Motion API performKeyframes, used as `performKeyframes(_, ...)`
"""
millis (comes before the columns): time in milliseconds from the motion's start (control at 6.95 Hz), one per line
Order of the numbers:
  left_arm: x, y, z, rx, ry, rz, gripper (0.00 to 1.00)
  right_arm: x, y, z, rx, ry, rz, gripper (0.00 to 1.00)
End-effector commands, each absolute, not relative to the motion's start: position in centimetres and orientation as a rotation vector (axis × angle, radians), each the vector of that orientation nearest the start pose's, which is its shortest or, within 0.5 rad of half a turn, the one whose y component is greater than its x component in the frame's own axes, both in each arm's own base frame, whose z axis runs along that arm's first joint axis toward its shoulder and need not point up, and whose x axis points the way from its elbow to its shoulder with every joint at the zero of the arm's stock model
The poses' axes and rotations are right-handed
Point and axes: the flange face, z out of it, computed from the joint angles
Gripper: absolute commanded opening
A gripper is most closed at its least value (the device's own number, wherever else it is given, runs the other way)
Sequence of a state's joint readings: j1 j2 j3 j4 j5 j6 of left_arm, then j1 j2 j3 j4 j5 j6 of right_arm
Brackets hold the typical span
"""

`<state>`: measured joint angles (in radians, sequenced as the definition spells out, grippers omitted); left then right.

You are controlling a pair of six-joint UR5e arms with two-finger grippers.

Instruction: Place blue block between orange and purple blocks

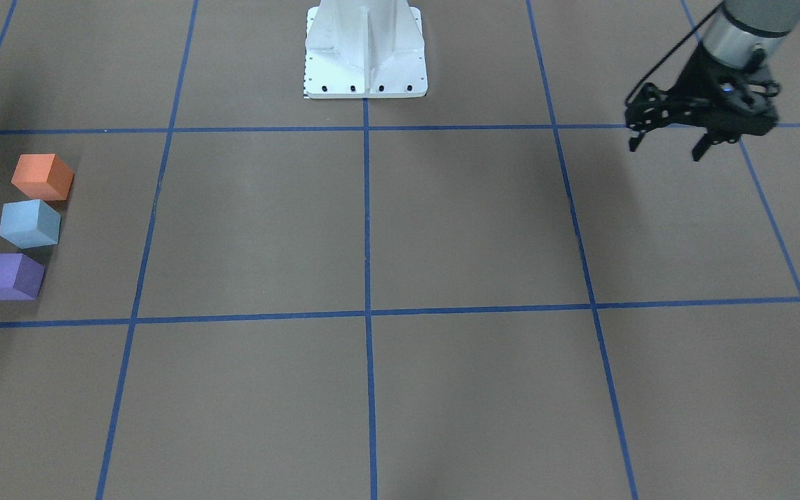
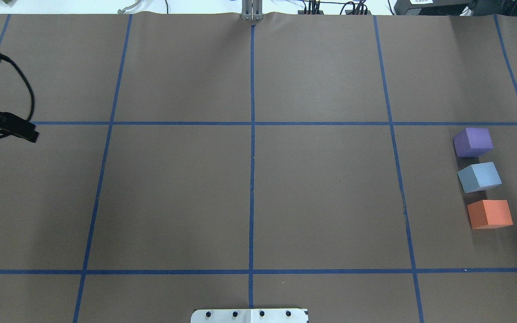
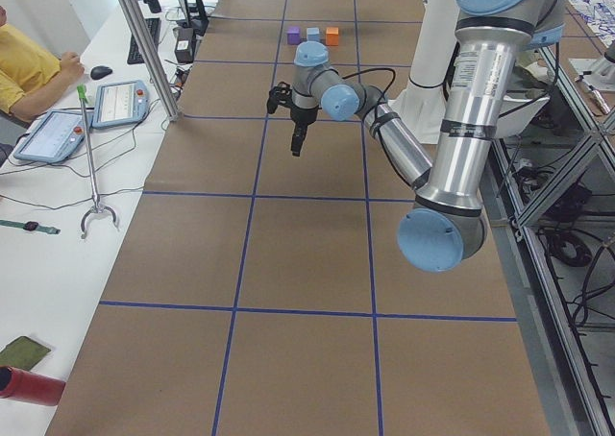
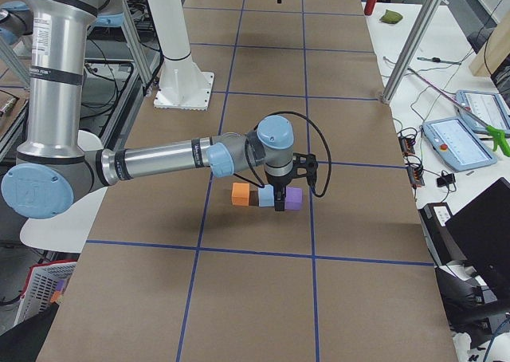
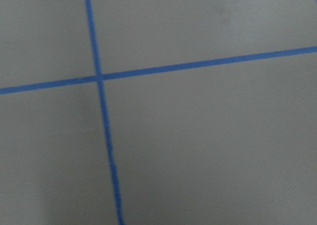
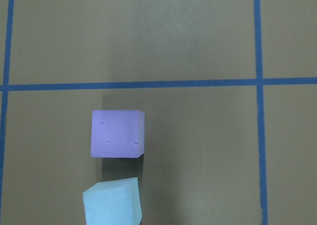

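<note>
**Desk:** What are your tools doing?

**Me:** I have the left gripper (image 1: 665,149) in the front camera. Its fingers are spread wide with nothing between them, and it hangs above the table (image 2: 173,188), well apart from the blocks. I get the right gripper (image 4: 279,201) best from the right-side camera, and it is spread open too, with hold of nothing. Its own wrist camera shows no fingers, only the blocks below it.

**Desk:** And the blue one?

**Me:** The blue block (image 2: 479,176) sits in the row, with the purple block (image 2: 473,141) on the far side of it and the orange block (image 2: 489,214) on the robot's side. It is turned a little askew against its neighbours. All three are close together, and I cannot tell whether they touch. I judge the placement done.

**Desk:** So what worries you?

**Me:** The right arm. From the side it appears to hang over the row, roughly above the blue and purple blocks, and well clear of them. If I lowered it again and then moved sideways, a finger could clip a block and knock the blue one out of line. They look light, so even a graze would probably slide them. I'd keep it high as I retreat. The left arm is no threat where it is.
</note>
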<state>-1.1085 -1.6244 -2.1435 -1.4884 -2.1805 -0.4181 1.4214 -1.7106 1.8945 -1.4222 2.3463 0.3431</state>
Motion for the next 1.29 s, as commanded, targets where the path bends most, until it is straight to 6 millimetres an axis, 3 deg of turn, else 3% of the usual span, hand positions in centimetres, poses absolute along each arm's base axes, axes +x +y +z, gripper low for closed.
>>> performKeyframes(0, 2.3, -48.2, 48.0, 0.213, 0.782, 0.268, 1.00, 0.5, -44.8, 54.5, 0.128, -0.824, 0.048, 1.00)
performKeyframes(288, 1.4, -48.6, 50.4, 0.176, 0.782, 0.240, 1.00, -0.3, -45.1, 54.2, 0.126, -0.830, 0.028, 1.00)
performKeyframes(432, 1.2, -47.5, 51.8, 0.149, 0.781, 0.230, 1.00, -0.4, -45.0, 54.2, 0.125, -0.830, 0.026, 1.00)
performKeyframes(575, 1.1, -47.4, 52.6, 0.136, 0.771, 0.222, 1.00, -0.5, -44.9, 54.5, 0.121, -0.825, 0.024, 1.00)
performKeyframes(719, 0.7, -47.2, 52.2, 0.146, 0.769, 0.215, 1.00, -0.6, -44.8, 54.8, 0.116, -0.818, 0.025, 1.00)
performKeyframes(863, -0.5, -47.5, 54.9, 0.102, 0.764, 0.167, 1.00, -0.5, -44.7, 55.0, 0.115, -0.815, 0.027, 1.00)
performKeyframes(1007, -2.9, -46.9, 55.6, 0.106, 0.765, 0.118, 1.00, -0.3, -44.4, 55.2, 0.121, -0.811, 0.012, 1.00)
performKeyframes(1151, -3.1, -46.6, 56.6, 0.092, 0.760, 0.108, 1.00, 0.0, -43.4, 55.4, 0.118, -0.808, 0.016, 1.00)
